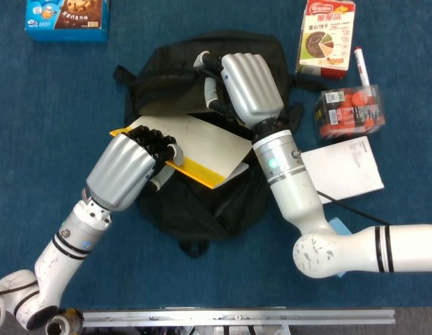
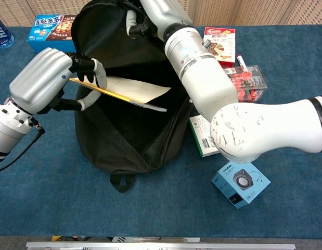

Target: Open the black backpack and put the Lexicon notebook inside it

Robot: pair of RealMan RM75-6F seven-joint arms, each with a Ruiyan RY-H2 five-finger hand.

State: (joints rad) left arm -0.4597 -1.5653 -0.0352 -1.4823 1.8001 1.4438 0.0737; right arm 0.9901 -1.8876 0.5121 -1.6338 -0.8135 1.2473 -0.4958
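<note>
The black backpack lies open on the blue table. My right hand grips its upper flap and holds the mouth open. A thin notebook with a cream cover and a yellow edge is held by my left hand at its left end. It lies nearly flat across the bag's opening, its far end pointing toward my right forearm. The cover's title cannot be read.
Snack boxes stand at the back: blue one far left, red-and-white one far right. A marker, an orange-filled clear box, a white booklet and a small blue box lie right of the bag.
</note>
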